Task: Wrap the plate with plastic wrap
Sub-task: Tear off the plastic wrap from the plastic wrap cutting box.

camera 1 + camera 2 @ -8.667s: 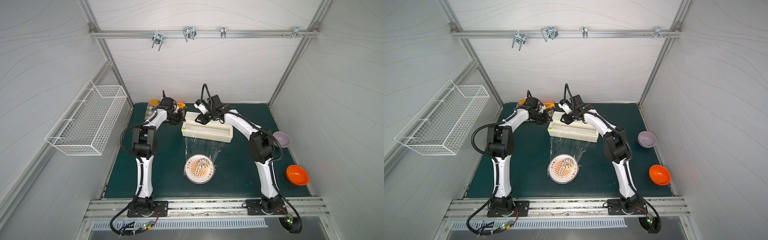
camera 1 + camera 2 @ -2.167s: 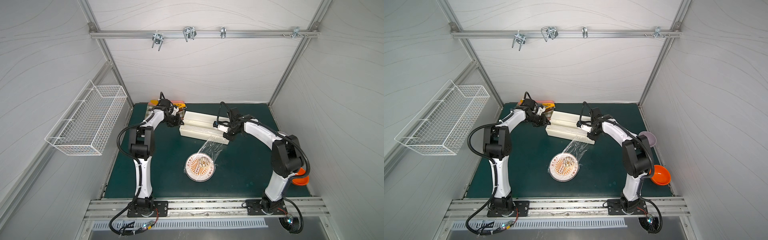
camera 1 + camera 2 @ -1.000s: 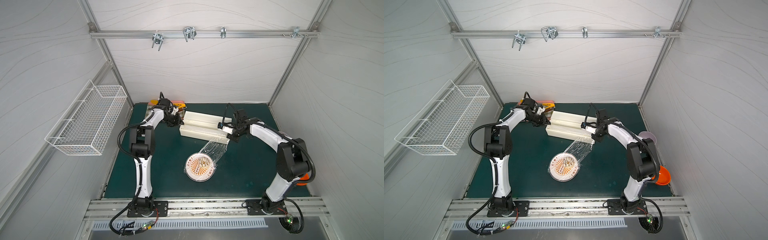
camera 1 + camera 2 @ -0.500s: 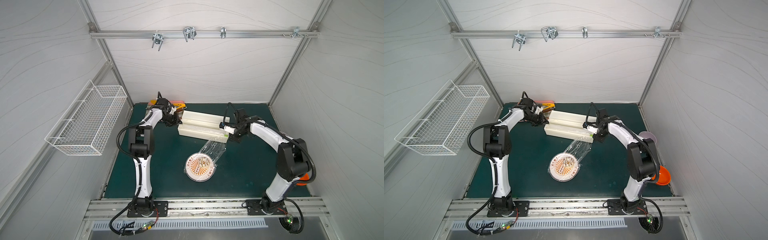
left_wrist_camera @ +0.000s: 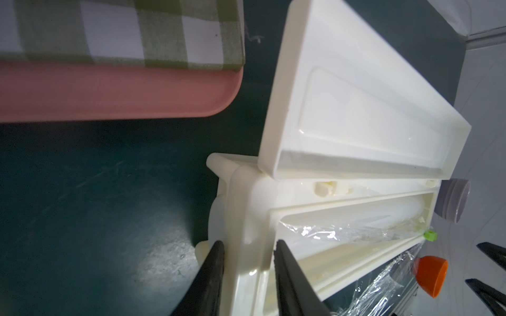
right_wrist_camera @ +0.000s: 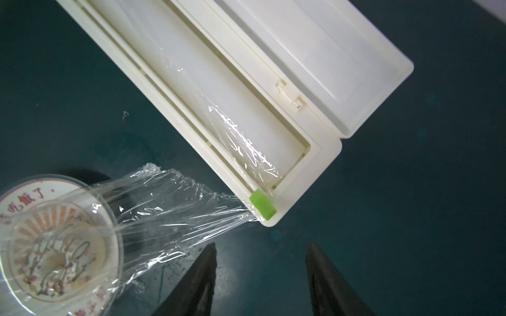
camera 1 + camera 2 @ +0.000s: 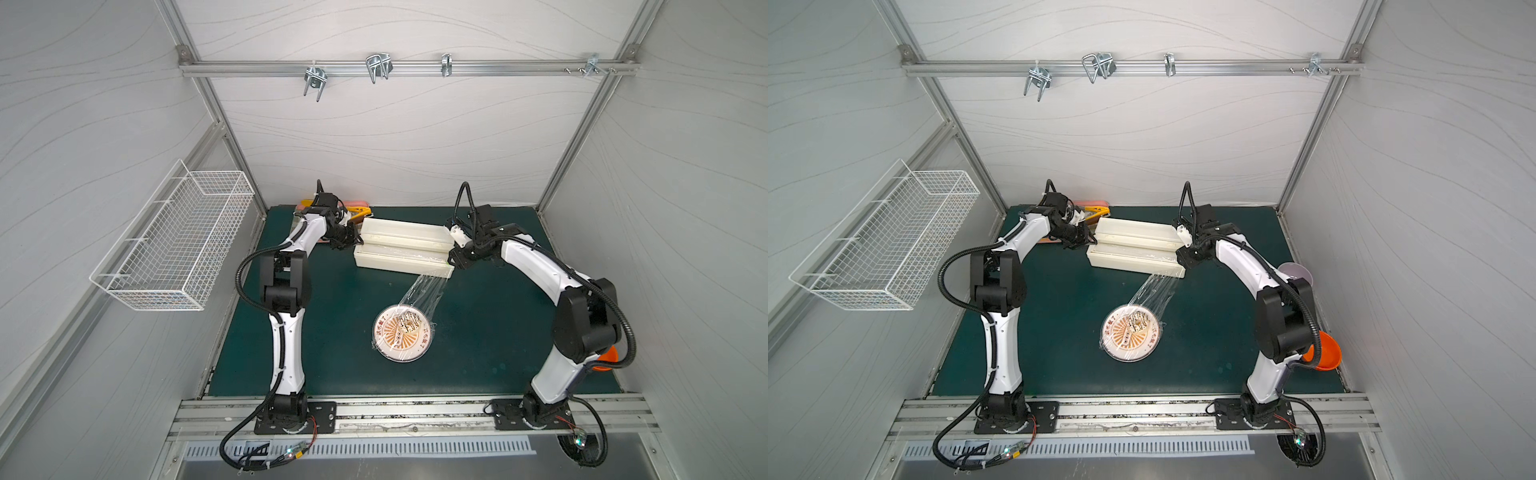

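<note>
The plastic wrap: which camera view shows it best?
The right wrist view: the wrap is close and sharp, stretched from the box end over the plate. Both top views show a small glossy strip. The left wrist view shows crinkled wrap in the box and part of the stretch outside it.

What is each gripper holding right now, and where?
Right gripper: open, nothing held. Left gripper straddles the end wall of the dispenser box; whether it grips cannot be told.

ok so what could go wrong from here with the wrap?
1. The plastic wrap looks attached to the dispenser box by the green cutter; shifting the box could drag it off the plate.
2. It is bunched into a narrow band and may leave some rim bare.
3. The right gripper is open and empty, so nothing tensions the film.
</note>
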Controlling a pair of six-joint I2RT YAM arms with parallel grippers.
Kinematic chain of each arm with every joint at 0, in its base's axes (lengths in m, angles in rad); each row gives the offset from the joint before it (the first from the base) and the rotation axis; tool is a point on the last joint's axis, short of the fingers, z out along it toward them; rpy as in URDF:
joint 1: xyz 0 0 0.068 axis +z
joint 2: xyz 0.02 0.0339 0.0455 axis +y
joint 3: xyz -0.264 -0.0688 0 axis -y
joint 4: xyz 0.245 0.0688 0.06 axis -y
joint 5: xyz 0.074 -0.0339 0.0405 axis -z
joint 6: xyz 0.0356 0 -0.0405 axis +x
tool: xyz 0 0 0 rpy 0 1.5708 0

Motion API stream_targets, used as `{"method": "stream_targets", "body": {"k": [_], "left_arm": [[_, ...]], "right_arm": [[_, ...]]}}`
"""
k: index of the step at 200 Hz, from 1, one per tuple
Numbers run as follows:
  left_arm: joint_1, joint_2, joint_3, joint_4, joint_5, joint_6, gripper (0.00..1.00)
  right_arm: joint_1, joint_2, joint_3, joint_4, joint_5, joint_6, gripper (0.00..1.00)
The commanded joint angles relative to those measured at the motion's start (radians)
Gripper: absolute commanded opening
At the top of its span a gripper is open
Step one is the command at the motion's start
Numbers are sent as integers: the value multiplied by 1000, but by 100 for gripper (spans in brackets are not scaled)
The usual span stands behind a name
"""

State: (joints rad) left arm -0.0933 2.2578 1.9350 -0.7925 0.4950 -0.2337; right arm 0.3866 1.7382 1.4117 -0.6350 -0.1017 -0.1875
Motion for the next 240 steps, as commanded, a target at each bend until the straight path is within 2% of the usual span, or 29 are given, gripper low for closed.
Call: {"method": "stream_targets", "body": {"k": [1, 22, 42, 67, 86, 101, 128, 163, 240], "left_arm": [[-13, -67, 14, -20, -24, -15, 45], [-13, -144, 19, -15, -45, -21, 53], [-27, -226, -13, -6, -40, -30, 54], [-111, -358, -199, 78, -19, -9, 57], [-182, -406, -363, 207, 84, -21, 62], [-225, -382, -413, 222, 156, 7, 63], [-266, -300, -419, 214, 202, 87, 62], [-268, -209, -406, 261, 331, 54, 61], [-308, -132, -430, 352, 413, 23, 59]], "right_arm": [[0, -74, -82, 111, -77, 329, 57], [-13, -143, -179, 212, -142, 475, 62], [-47, -168, -224, 220, -198, 579, 63], [-102, -207, -343, 303, -295, 697, 62], [-113, -216, -417, 354, -340, 722, 59], [-112, -216, -469, 401, -361, 746, 57], [-112, -206, -546, 469, -390, 790, 54], [-110, -183, -603, 528, -432, 815, 55], [-99, -118, -649, 625, -467, 855, 54]]}}
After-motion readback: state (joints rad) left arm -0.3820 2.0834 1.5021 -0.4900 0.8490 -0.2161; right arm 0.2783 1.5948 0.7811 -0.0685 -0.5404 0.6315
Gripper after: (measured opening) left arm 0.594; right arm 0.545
